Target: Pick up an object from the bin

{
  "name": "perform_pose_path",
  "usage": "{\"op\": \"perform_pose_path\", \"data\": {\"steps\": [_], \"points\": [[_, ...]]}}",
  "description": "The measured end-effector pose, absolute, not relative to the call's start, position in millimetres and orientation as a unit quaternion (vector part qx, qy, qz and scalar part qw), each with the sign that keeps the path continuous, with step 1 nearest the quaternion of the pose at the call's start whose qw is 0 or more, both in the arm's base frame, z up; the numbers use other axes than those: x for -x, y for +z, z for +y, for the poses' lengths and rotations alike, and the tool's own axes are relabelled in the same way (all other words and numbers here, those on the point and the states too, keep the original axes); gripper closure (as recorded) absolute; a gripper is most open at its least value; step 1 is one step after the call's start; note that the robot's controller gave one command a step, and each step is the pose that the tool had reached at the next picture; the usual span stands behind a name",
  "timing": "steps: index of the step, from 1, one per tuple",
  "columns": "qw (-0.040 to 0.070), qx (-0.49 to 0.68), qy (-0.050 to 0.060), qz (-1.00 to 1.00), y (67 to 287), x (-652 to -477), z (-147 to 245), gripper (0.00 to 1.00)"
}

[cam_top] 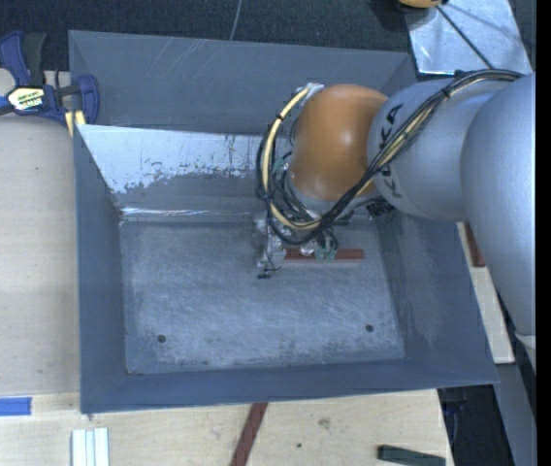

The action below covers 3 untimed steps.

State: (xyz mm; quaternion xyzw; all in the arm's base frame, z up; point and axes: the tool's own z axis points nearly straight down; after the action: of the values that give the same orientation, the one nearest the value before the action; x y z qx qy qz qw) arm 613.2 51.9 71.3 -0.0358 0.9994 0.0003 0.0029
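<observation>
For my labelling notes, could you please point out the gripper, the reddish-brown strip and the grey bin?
gripper [267, 262]: camera view, its lower end.
reddish-brown strip [349, 254]: camera view, its right end.
grey bin [256, 323]: camera view, bare floor.

The bin [101, 289] is grey metal: its floor [208, 309] looks matt, rough and scuffed pale, while its back wall [178, 158] is brighter, with a dull sheen and dark scratches. The arm [469, 153] has a smooth silver-grey casing with a satin finish. Its orange cover [334, 149] is smooth and glossy. The cables [277, 158] have smooth black and yellow sheathing. The flat red-brown strip [348, 254] looks matt
</observation>
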Motion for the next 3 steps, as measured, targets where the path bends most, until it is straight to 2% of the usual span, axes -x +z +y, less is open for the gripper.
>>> {"op": "perform_pose_path", "data": {"steps": [1, 2, 3], "points": [[0.003, 0.036, 0.0, 0.999, 71.3, -613.2, 52.0, 1.0], [-0.002, 0.035, 0.0, 0.999, 114.3, -610.0, 53.2, 1.0], [0.0, 0.067, 0.001, 0.998, 183.1, -602.3, 9.0, 1.0]]}}
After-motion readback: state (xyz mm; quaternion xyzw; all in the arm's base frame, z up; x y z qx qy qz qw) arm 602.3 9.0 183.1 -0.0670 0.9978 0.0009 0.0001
